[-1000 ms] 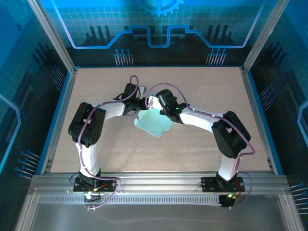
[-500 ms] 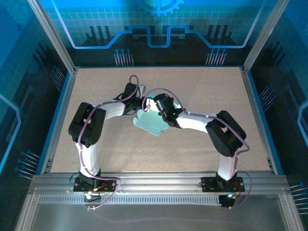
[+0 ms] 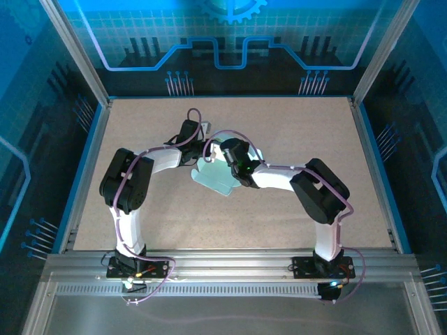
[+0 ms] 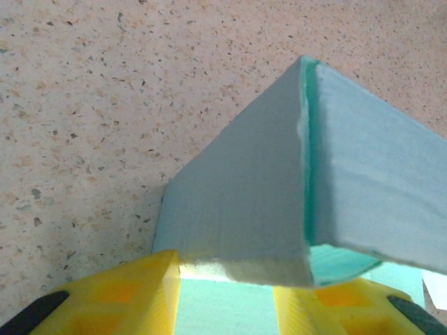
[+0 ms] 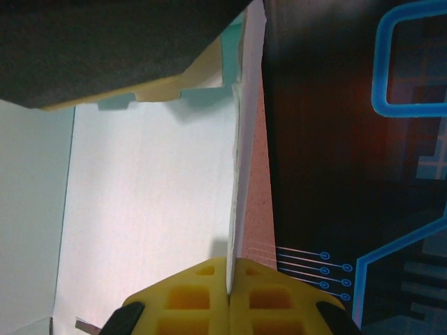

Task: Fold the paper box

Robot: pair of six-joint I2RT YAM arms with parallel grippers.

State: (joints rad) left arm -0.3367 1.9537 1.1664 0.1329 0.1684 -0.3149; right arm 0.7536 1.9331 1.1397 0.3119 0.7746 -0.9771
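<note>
- Table (image 3: 300, 209): speckled beige top with a blue edge, closed in by a metal frame. Behind it is a back wall (image 3: 223, 42) of dark panels with blue line patterns.
- Left arm (image 3: 126, 185) and right arm (image 3: 321, 195): I see both bent inward from the near edge. Their wrists meet over the middle of the table, slightly left of centre. A purple cable (image 3: 234, 132) loops over the meeting point.
- Paper box (image 3: 215, 180): pale mint thin card, lying at mid-table under the two wrists.
  - From above I get mainly its near part, a sheet with rounded corners. The gripper heads and the right forearm cover most of its far part.
  - In the left wrist view, one panel of the paper box (image 4: 244, 202) stands up off the table. It meets a second panel at a sharp folded ridge, with brighter green inside the fold.
  - In the right wrist view, the paper box (image 5: 154, 195) shows a broad, nearly white panel and one wall seen edge-on.
- Left gripper (image 4: 223, 293): its yellow fingers (image 4: 119, 296) stand apart low in the wrist view, and mint card fills the gap between them. I see no pinch.
- Right gripper (image 5: 229, 283): its yellow fingers (image 5: 188, 300) are pressed together, with the thin edge of the upright wall caught in the seam.
- Dark body (image 5: 105, 49): it crosses the upper left of the right wrist view, over the far end of the panel. I cannot tell what it is.
</note>
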